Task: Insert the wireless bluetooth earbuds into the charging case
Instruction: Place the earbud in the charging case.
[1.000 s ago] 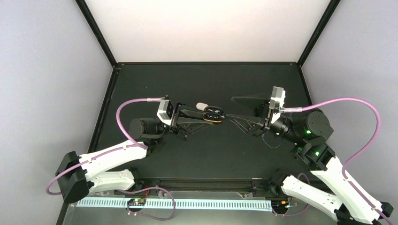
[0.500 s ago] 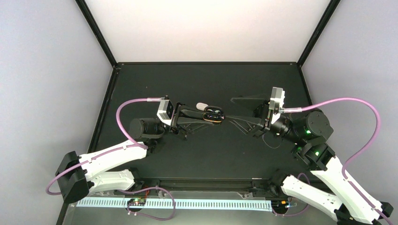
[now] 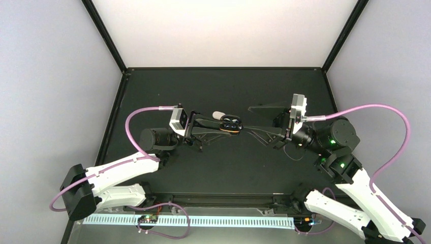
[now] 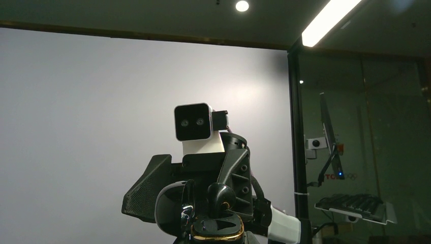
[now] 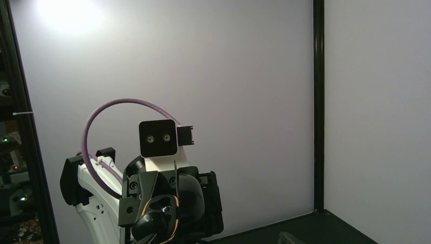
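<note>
My closed left gripper [image 3: 226, 126] holds what seems the charging case [image 3: 232, 122], long axis toward the right gripper [image 3: 248, 118], which stands part open just beside, seemingly empty.

Top external: high, behind the arm bases, looking down on the whole worktop [image 3: 213, 168]. Wrist views are level, close, facing each other: left wrist sees the right arm [image 4: 223, 168], right wrist sees the left arm [image 5: 96, 193]. All share the charging case [image 3: 231, 123].

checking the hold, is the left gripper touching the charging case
Touching: the top view shows the left gripper closed on the charging case.
</note>
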{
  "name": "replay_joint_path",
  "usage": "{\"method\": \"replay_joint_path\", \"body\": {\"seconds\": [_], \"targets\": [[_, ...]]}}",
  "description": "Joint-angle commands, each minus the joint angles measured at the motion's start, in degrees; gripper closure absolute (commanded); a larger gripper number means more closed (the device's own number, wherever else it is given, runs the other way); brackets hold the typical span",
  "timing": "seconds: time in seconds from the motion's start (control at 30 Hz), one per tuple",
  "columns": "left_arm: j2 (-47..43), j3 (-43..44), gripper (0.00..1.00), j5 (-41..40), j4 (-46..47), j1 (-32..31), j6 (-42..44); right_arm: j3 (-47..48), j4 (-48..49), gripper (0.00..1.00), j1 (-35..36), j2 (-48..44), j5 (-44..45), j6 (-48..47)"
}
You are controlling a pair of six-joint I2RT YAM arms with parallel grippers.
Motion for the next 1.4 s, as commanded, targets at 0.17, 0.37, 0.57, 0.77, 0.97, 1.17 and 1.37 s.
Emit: {"method": "replay_joint_path", "body": {"seconds": [0.17, 0.37, 0.57, 0.77, 0.97, 1.17, 1.37], "targets": [[1.0, 0.3, 0.98, 0.1, 0.9, -0.3, 0.7, 1.5, 2.6, 0.39, 0.1, 1.1, -2.9, 2.0], [1.3, 0.4, 0.98, 0.1, 1.1, -0.3, 0.6, 1.5, 3.3, 0.39, 0.1, 1.4, -2.8, 2.7], [1.5, 0.3, 0.99, 0.2, 1.3, -0.3, 0.4, 1.5, 4.1, 0.38, 0.0, 1.8, -2.6, 3.3], [1.5, 0.2, 0.98, 0.1, 1.4, -0.4, 0.3, 1.1, 4.8, 0.36, 0.1, 2.0, -1.7, 4.0], [1.4, 0.2, 0.99, 0.2, 1.6, -0.4, 0.1, 1.4, 4.4, 0.36, 0.0, 2.6, -1.0, 4.0], [1.4, 0.2, 0.99, 0.3, 1.7, -0.4, 0.2, 2.2, 2.8, 0.35, 0.0, 3.4, 0.7, 4.0], [1.3, 0.2, 0.99, 0.4, 1.8, -0.4, 0.1, 3.2, 1.7, 0.35, 0.1, 4.6, 1.9, 4.1]]}}
